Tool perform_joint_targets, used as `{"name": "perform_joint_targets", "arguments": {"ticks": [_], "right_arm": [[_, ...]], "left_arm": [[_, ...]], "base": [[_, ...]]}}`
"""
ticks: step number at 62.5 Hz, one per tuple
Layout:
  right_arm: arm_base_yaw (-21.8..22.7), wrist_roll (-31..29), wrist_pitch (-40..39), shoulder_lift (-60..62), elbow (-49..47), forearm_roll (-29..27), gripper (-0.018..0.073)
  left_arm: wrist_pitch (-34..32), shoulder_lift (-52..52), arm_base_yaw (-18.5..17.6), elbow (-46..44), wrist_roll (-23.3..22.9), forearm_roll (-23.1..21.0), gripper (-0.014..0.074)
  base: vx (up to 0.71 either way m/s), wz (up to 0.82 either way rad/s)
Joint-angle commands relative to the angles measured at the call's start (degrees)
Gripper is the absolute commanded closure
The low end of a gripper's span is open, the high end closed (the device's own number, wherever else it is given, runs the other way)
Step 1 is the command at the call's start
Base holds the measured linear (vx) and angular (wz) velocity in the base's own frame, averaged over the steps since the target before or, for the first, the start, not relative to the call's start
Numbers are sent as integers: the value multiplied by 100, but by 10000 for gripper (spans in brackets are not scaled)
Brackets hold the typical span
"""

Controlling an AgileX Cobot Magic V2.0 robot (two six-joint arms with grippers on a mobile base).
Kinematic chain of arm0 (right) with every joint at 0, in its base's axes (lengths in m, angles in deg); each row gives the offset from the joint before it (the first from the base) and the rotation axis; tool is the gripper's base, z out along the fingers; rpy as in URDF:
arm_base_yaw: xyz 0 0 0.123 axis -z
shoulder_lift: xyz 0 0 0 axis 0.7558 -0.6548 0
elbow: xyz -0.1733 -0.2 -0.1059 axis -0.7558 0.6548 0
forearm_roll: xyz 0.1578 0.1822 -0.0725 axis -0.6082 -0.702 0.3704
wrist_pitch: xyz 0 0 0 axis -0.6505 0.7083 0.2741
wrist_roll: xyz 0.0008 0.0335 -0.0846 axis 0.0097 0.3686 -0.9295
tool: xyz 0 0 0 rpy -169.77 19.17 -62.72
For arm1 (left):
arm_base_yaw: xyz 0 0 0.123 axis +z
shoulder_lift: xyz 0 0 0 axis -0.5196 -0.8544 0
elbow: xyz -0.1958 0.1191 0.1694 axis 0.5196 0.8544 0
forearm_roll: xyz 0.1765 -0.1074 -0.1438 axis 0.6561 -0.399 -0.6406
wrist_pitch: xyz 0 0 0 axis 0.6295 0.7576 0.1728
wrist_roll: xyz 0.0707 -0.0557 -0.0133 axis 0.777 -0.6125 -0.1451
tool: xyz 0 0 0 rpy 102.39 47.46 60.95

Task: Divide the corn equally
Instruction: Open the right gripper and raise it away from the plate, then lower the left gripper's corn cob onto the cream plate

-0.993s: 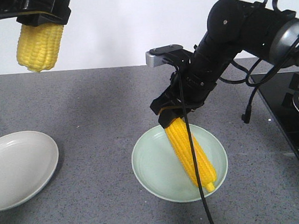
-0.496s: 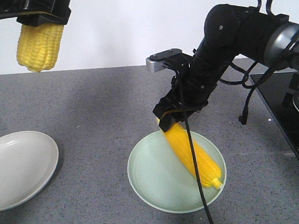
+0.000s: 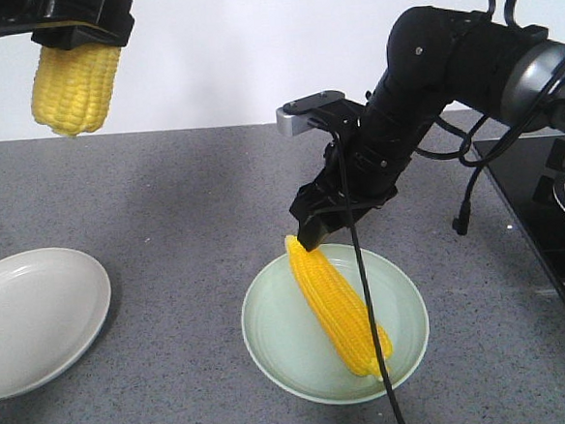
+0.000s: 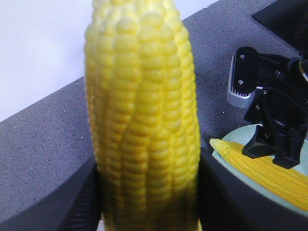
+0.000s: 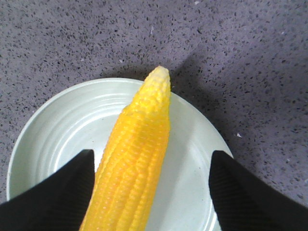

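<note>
One corn cob (image 3: 336,305) lies flat and diagonal in the pale green plate (image 3: 271,329). My right gripper (image 3: 324,217) hovers open just above the cob's upper end. In the right wrist view the cob (image 5: 134,159) lies between the spread black fingers (image 5: 57,192) of the right gripper (image 5: 151,192), untouched, on the plate (image 5: 53,125). My left gripper (image 3: 78,30) is high at the top left, shut on a second, fatter corn cob (image 3: 72,86) that hangs tip down. That cob (image 4: 144,120) fills the left wrist view, pinched in the left gripper (image 4: 149,204).
An empty white plate (image 3: 33,317) sits at the left edge of the grey speckled counter. A black cooktop (image 3: 554,212) lies at the right edge. A black cable (image 3: 368,293) hangs from the right arm across the green plate.
My right gripper has opened and let go of its cob, which dropped from leaning to lying flat in the green plate. The left arm and its cob have not moved.
</note>
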Motion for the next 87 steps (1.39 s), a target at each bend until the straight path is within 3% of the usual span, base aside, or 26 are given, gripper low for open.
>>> {"name": "perform_joint_targets", "arguments": {"ticks": [1, 10, 19, 28, 37, 69, 87], "right_arm": [[42, -76, -70, 587, -155, -45, 74], [115, -76, -445, 1098, -155, 5, 102], [167, -76, -1037, 1851, -155, 140, 185], [167, -76, -1706, 2615, -155, 344, 368], [167, -76, -2128, 3225, -155, 458, 574], [167, -76, -1955, 3871, -155, 751, 567], [162, -81, -1891, 3871, -155, 751, 567]], "left_arm": [[-171, 170, -17, -124, -55, 160, 603], [-171, 187, -17, -124, -55, 609, 603], [-171, 238, -17, -124, -60, 1148, 603], [-171, 252, -17, -124, -76, 1651, 603], [-170, 321, 148, 47, -130, 1681, 603], [-341, 638, 1469, 3260, -339, 1680, 603], [-1001, 638, 1651, 4303, -513, 1622, 603]], "base": [[0, 0], [0, 0], [0, 0], [0, 0], [0, 0], [0, 0], [0, 0]]}}
